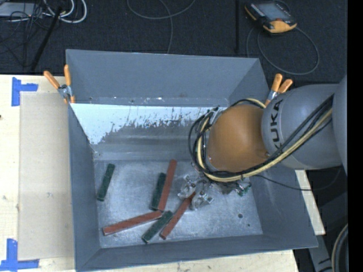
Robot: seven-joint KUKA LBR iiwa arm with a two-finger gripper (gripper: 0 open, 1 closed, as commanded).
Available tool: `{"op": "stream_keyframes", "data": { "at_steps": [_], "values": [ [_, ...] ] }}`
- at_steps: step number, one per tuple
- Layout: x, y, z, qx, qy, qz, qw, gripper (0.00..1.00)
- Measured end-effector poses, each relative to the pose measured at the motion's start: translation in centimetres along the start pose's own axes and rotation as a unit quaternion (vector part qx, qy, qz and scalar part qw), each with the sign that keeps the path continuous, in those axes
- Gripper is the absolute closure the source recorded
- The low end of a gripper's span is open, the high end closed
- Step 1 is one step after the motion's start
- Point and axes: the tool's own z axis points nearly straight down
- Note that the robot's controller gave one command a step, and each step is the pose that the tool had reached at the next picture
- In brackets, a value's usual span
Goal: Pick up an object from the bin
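1. Gripper [195,196] is sitting low over the bin's floor, right of centre. It is hanging from the arm [306,129], which is reaching in from the right under its orange cover [235,137]. I cannot tell whether it is spread or closed, as its metal parts are merging together.
2. Grey bin [164,78] is holding a loose scatter of flat sticks across its floor.
3. Long reddish-brown stick [132,222] is lying along the front, well apart from the gripper.
4. Slanting reddish-brown stick [174,220] is pointing up toward the gripper, with its upper end running right under the tool. It is probably the piece being gone for, though no grasp is showing.
5. Steeper reddish-brown stick [168,183] and dark green stick [158,190] are lying side by side just left of the gripper.
6. Lower green stick [157,226] is lying beside the slanting stick's lower end, and the far green stick [105,181] is resting alone at the left.
7. By my judgement, the reach-and-grasp step is going on. The next move is calling for a squeeze across the slanting stick's narrow width, then a straight lift clear of its neighbours.
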Motion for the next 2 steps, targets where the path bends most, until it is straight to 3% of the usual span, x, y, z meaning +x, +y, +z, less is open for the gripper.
{"op": "stream_keyframes", "data": {
  "at_steps": [1,2],
  "values": [
    [0.0,0.0,0.0,0.000,0.0000,0.000,1.0000,1.00],
    [-0.7,-0.3,-14.7,-0.002,0.0057,-0.017,0.9998,1.00]
  ]
}}
